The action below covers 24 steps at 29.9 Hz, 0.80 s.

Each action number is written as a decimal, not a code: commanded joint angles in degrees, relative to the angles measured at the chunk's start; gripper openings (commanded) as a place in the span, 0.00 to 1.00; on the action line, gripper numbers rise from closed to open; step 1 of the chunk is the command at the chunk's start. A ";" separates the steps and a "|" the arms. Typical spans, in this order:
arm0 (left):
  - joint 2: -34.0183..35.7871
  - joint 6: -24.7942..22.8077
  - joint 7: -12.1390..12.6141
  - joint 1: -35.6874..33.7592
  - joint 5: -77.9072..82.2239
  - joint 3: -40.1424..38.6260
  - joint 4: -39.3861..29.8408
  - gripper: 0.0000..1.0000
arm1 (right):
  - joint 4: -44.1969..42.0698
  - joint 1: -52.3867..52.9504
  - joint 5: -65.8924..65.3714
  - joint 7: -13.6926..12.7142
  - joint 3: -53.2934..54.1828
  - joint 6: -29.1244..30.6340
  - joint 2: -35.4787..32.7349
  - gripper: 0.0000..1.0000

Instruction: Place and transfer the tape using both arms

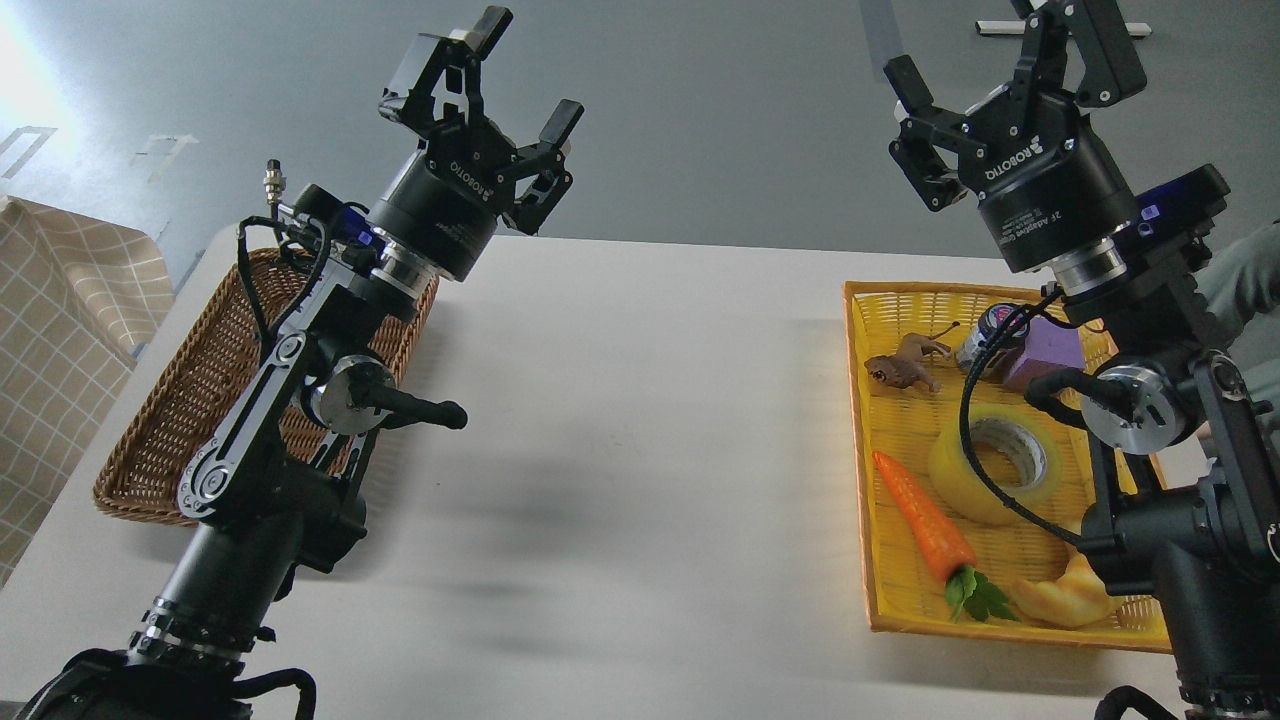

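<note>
- White table (640,420) spanning the head view; bare in the middle between the two containers.
- Brown wicker basket (190,400) at the table's left edge, partly hidden behind the left arm; contents not visible.
- Yellow woven tray (862,420) at the table's right side, holding all the small items.
- Left gripper (520,70) raised above the far table edge, fingers spread apart, nothing between them.
- Right gripper (1010,60) raised likewise above the tray's far end, fingers spread, nothing held.
- Tape (985,478) lying in the middle of the tray, resting on a slant with core hole facing up and toward the camera; a black cable crossing in front of it.
- Key relation: tape sat well below the right gripper and toward the robot, far across the table from the left gripper; right arm judged clearly the nearer for a first pick.
- Toy carrot (925,525) just left of the tape; croissant (1065,595) at the near corner.
- Brown animal figure (905,368), small tin (985,340) and purple block (1045,360) at the tray's far end.
</note>
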 commanded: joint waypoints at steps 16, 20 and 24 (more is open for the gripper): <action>0.00 0.04 -0.34 -1.33 -0.08 -0.12 -0.69 0.98 | -0.66 0.32 -0.26 -0.27 1.67 -0.01 -0.71 1.00; 0.00 -0.04 -3.76 -1.15 -0.08 0.23 -0.69 0.98 | -0.57 0.75 -1.32 -3.59 1.41 -0.01 -2.98 1.00; 0.00 -0.04 -3.86 -1.24 0.00 0.32 -0.69 0.98 | -0.22 0.84 -4.30 -5.54 1.06 -0.01 -6.77 1.00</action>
